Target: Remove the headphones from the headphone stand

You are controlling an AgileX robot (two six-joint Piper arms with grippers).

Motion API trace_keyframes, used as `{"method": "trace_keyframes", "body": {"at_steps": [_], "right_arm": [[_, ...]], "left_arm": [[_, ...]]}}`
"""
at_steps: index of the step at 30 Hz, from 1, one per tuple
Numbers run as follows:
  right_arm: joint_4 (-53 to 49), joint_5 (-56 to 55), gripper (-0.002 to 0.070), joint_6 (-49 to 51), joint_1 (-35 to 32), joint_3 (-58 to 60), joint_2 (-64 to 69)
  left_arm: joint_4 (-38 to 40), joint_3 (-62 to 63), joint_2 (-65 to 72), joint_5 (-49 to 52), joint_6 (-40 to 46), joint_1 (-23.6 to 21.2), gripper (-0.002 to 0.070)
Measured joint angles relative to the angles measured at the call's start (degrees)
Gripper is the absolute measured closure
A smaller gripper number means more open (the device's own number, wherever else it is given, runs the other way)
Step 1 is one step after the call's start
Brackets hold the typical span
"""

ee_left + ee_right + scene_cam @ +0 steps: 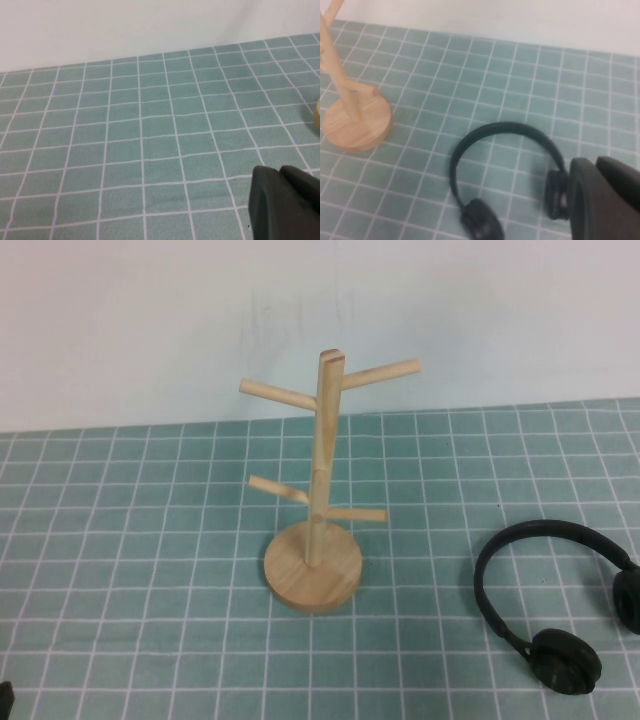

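Standing bare in the high view, the headphone stand [316, 495] carries nothing on its four pegs, while the headphones [555, 600] lie flat on the green checked cloth [130, 540] well to the robot's right of it, headband arching toward the stand and one earcup cut off by the frame edge; this layout suggests the removal is already done and the headphones have been set down clear of the base. Neither arm reaches into this view, apart from a small dark scrap at the lower left corner that is too little to identify. The left wrist view shows mostly open cloth and the pale wall, with a sliver of the stand's base [317, 116] at the edge; the left gripper [285, 205] appears only as a dark bulk low over the cloth, parked away from the work, and whether it is spread or closed cannot be told. The right wrist view looks down on the headphones [507, 172] and the stand [355, 120], apart from each other; the right gripper [607, 200] hangs just above one earcup, holding nothing visible, its opening likewise impossible to judge.
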State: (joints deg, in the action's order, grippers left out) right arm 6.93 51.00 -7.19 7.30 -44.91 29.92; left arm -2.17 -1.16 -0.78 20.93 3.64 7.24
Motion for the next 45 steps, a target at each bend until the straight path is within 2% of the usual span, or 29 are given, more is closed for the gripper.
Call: {"method": "trace_keyframes", "body": {"at_steps": [5,9,16,20,26,45], "right_arm": [[-5.5,-0.9,0.0682,0.2,0.0,1.2,-6.0],[-10.7,-5.0,0.0682,5.1,0.0,5.3,-13.1],[-15.2,-15.4,0.0683,15.8,0.0,21.2,-24.9],[-15.8,-23.1,0.0684,17.7,-1.6,31.7,-30.1],[-16.5,-28.3,0.0684,18.0,-5.3,44.9,-30.5],[-16.6,-28.3,0.0684,18.1,-5.8,46.2,-30.7]], "left_arm": [[0.0,0.0,0.0,0.0,0.0,0.0,0.0681],[0.0,0.0,0.0,0.0,0.0,0.0,0.0680],[0.0,0.0,0.0,0.0,0.0,0.0,0.0680],[0.0,0.0,0.0,0.0,0.0,0.0,0.0681],[0.0,0.0,0.0,0.0,0.0,0.0,0.0681],[0.0,0.0,0.0,0.0,0.0,0.0,0.0681]]}}
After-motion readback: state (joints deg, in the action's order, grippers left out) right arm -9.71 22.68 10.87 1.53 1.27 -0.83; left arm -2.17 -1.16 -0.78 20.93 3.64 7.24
